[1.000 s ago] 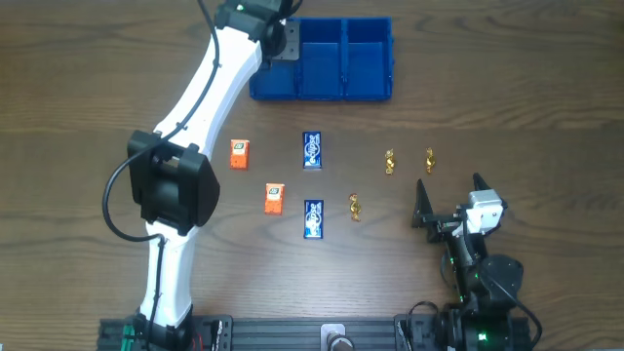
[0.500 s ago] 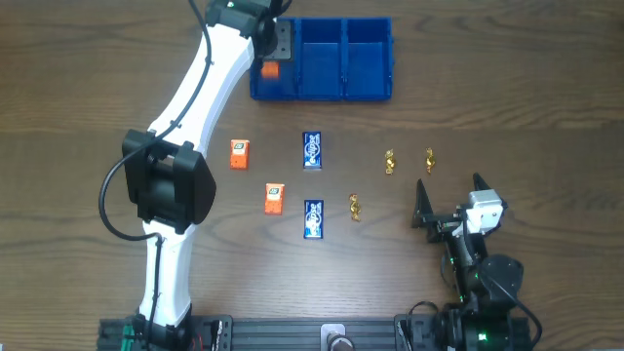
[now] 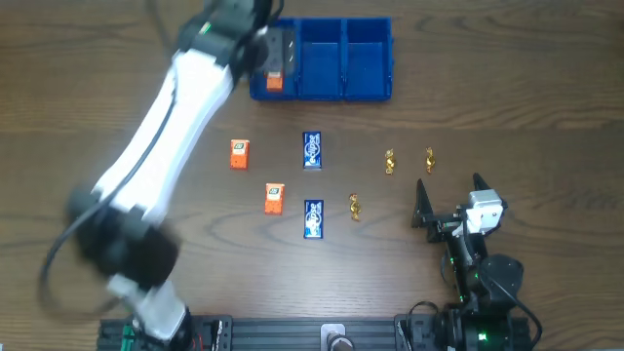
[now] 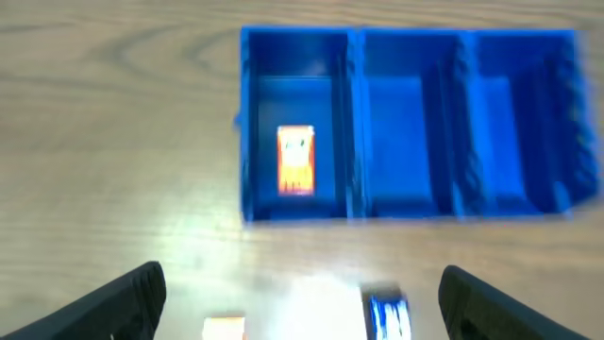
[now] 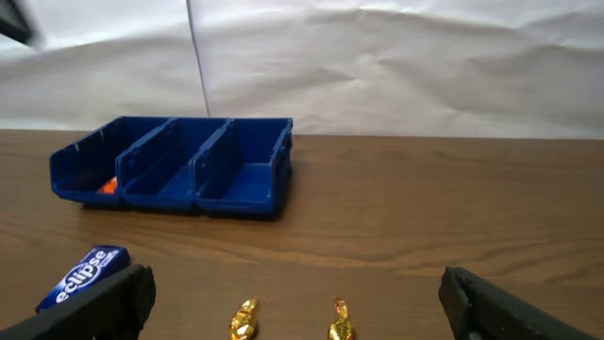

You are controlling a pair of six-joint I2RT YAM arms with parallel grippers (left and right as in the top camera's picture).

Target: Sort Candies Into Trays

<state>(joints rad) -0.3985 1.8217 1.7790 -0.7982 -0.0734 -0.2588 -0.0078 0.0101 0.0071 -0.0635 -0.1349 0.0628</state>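
- Since a second ago the left arm (image 3: 185,107) has swung its elbow down and toward the table's left side, and it shows smeared with motion in the top view. An orange candy (image 3: 274,80) that was hidden under the gripper then now lies in plain sight.
- That orange candy rests flat on the floor of the blue tray (image 3: 322,93), in its left end compartment. It lies apart from the walls in the left wrist view.
- The left gripper (image 4: 302,302) hangs above the table (image 3: 526,117) near the tray's left end and looks down on all three compartments. Its fingers are spread wide with nothing between them.
- The left arm stretches in a long diagonal from its base at the bottom left up to the tray.
- The right arm sits folded low at the bottom right. The right gripper (image 3: 450,193) is spread wide and empty, just short of the gold candies and facing the tray across the table.
- Two orange candies (image 3: 240,153) lie on the table below the tray, well apart from it.
- Two blue candies (image 3: 312,150) lie just right of the orange ones, one above the other.
- Three gold candies (image 3: 389,161) lie farther right, two side by side and one lower, near the blue pair.
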